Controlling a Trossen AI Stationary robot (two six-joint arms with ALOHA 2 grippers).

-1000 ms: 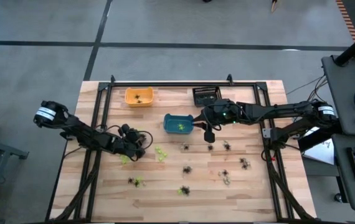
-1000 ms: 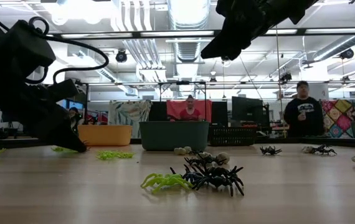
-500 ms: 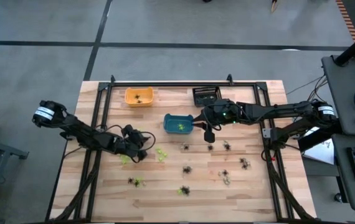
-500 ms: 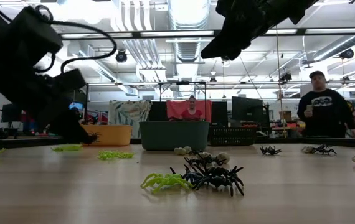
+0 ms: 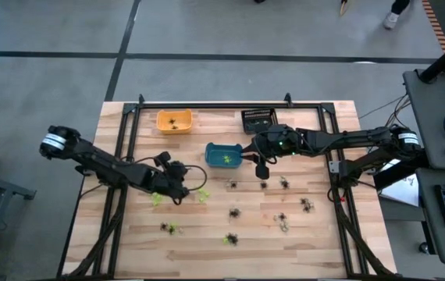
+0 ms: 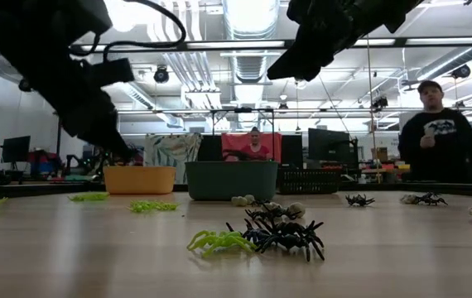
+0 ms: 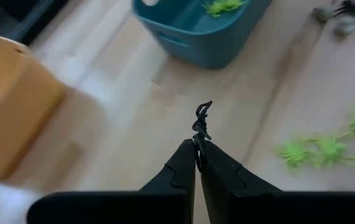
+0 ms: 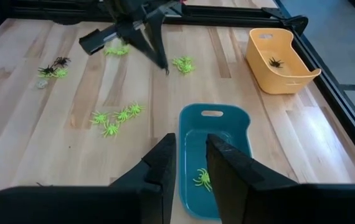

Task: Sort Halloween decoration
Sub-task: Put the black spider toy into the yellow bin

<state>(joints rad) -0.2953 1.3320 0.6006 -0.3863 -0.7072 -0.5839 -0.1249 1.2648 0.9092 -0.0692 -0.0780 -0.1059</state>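
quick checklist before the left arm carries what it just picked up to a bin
1. Left tool shut on a piece: ok. A black spider is pinched at its tips.
2. Piece lifted off the table: ok. The low view shows that arm raised above the wood.
3. Right bin for black pieces: ok. The orange bin already holds a black spider; the teal bin holds a green one.
4. Orange bin has room: ok. Mostly bare inside.
5. Right tool out of the way: ok. It hangs over the teal bin, apart from the orange bin.
6. Grip secure: cannot tell. Only a thin leg seems caught.
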